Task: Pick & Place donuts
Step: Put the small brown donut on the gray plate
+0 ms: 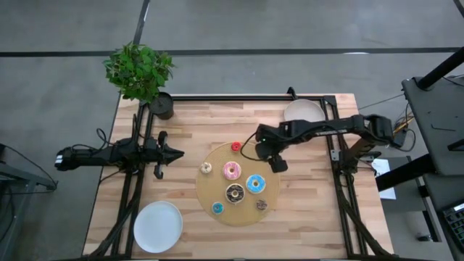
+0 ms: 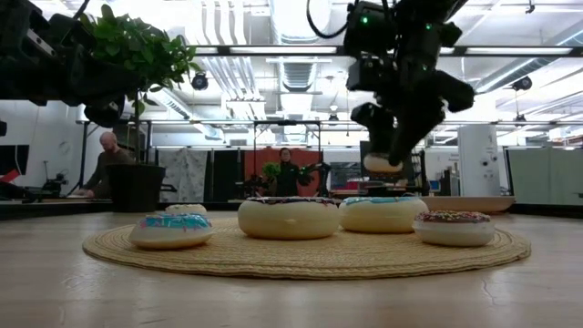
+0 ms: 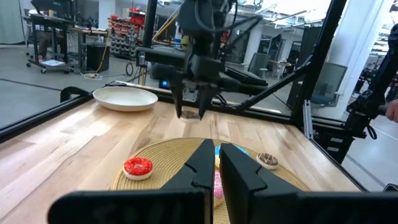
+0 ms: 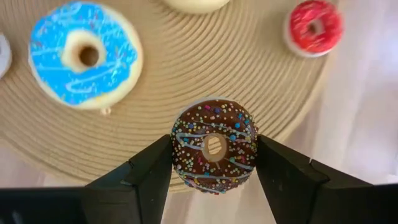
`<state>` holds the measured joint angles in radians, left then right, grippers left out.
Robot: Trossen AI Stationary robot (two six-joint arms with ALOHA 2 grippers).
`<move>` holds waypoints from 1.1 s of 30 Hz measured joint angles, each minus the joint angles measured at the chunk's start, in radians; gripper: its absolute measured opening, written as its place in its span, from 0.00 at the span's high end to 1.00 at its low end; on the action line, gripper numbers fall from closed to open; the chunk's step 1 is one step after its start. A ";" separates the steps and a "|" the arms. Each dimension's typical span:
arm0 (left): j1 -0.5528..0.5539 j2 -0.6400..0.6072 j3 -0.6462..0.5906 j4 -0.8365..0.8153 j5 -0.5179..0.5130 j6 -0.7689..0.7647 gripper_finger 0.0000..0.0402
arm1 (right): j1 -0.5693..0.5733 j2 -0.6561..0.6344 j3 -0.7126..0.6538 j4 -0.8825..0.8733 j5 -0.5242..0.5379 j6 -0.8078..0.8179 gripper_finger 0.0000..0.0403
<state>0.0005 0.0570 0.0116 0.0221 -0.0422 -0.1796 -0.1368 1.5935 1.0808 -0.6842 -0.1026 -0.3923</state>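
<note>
Gripping a small chocolate-brown sprinkled toy donut flat-faced between my right gripper's two dark fingers, I hold it above the edge of the round woven tan mat, ring hole facing my wrist. Below lie a blue-iced donut and a little red donut. My left gripper, fingers shut, waits over the pale wooden table. Farther off sits a white plate.
</note>
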 joint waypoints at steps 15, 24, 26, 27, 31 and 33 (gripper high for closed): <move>0.000 0.000 0.000 0.000 0.000 0.000 1.00 | -0.186 -0.027 0.058 -0.068 0.000 -0.003 0.48; 0.000 0.000 0.000 0.000 0.000 0.000 1.00 | -0.344 -0.043 0.057 -0.101 0.000 -0.001 0.48; 0.000 0.000 0.000 0.000 0.000 0.000 1.00 | -0.375 -0.045 0.057 -0.103 0.000 -0.001 0.48; 0.000 0.000 0.000 0.000 0.000 0.000 1.00 | -0.389 -0.047 0.057 -0.106 0.000 0.000 0.48; 0.000 0.000 0.000 0.000 0.000 0.000 1.00 | -0.442 -0.049 0.057 -0.105 0.000 0.003 0.48; 0.000 0.000 0.000 0.000 0.000 0.000 1.00 | -0.466 -0.049 0.057 -0.105 0.001 0.030 0.48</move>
<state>0.0002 0.0570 0.0116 0.0223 -0.0422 -0.1795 -0.6031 1.5448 1.1374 -0.7891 -0.1020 -0.3624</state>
